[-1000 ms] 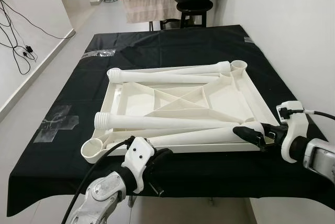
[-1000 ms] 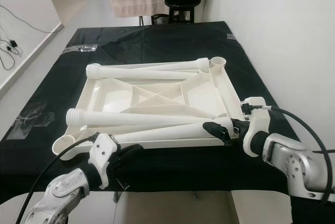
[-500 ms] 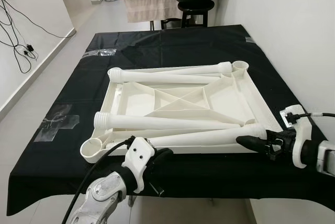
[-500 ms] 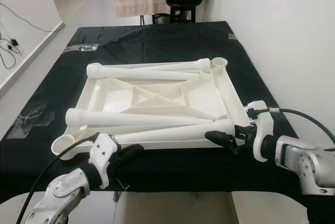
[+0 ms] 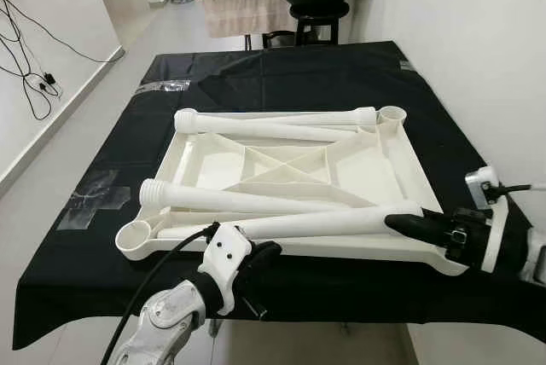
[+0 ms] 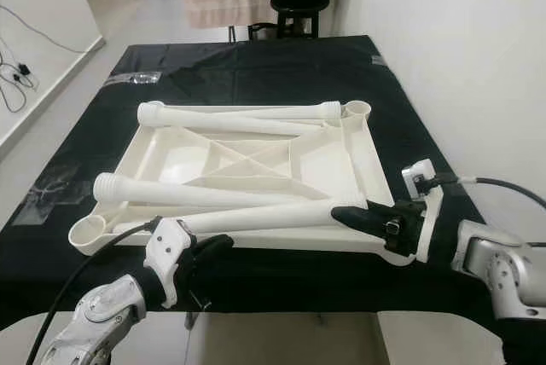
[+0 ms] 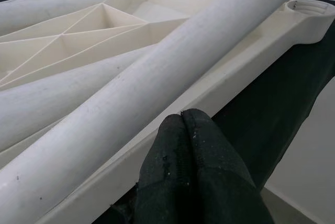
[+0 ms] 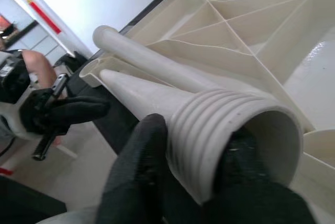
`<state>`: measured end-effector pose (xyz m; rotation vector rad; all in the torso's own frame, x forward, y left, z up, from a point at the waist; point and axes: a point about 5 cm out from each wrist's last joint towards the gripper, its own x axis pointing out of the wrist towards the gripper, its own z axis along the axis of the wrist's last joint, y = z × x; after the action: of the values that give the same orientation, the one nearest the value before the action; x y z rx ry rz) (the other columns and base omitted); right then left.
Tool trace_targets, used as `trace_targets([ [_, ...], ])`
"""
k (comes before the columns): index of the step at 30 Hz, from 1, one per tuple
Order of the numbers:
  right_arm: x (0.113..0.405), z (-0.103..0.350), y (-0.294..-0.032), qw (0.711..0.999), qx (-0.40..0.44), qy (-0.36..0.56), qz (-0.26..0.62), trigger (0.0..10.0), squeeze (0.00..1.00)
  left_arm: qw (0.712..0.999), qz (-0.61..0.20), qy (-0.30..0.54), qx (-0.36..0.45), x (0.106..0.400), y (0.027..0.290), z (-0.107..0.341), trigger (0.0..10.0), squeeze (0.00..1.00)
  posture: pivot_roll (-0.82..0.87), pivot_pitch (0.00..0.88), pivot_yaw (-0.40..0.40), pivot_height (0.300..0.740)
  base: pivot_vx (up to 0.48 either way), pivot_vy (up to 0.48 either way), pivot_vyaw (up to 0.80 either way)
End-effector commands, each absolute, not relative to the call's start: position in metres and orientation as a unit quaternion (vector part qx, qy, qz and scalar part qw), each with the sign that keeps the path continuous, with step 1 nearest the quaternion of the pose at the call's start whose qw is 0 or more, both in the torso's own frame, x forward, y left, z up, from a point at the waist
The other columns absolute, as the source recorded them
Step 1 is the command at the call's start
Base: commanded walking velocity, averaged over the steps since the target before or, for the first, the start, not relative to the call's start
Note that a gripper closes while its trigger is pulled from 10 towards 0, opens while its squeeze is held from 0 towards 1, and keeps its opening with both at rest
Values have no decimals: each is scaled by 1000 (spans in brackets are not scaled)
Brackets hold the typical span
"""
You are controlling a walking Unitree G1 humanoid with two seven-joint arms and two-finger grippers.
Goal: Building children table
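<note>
Since the earlier frames the white tabletop [image 5: 380, 173], lying upside down on the black cloth [image 5: 281, 71], had swung so that its near-right corner sat closer to the table edge, and the right gripper [image 6: 375, 221] had drawn back with the nearest leg [image 5: 316, 223]. That leg lay across the tabletop's near rim, its threaded open end [image 8: 235, 130] clamped in the right gripper, one finger outside the threads and one inside the bore. Three further legs [image 5: 256, 126] rested loose inside the ribbed underside, two along the far side and one across the middle. The step in hand appeared to be lifting one leg clear for fitting. The next move would call for turning its threaded end toward a corner socket [image 5: 136, 235] and screwing it in. The left gripper [image 7: 188, 130], fingers pressed together and empty, hovered just beside the near rim, below the gripped leg's tapered part.
</note>
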<state>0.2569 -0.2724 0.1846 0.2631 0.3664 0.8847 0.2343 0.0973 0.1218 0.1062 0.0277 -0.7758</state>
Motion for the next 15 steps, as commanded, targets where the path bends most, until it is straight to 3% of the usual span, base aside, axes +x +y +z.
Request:
trace_targets([
  [1,258,190,-272,874,121,165,441,0,0,923,-380,23,57,234,98,118,10000,0,-28,65,18,740,0,0,0],
  [8,258,198,-277,864,123,161,460,0,0,923,-380,25,57,234,99,117,10000,0,-28,65,16,740,0,0,0],
  [15,263,232,-298,880,184,38,436,0,0,927,-371,18,49,239,101,121,10000,0,-29,60,20,740,0,0,0],
])
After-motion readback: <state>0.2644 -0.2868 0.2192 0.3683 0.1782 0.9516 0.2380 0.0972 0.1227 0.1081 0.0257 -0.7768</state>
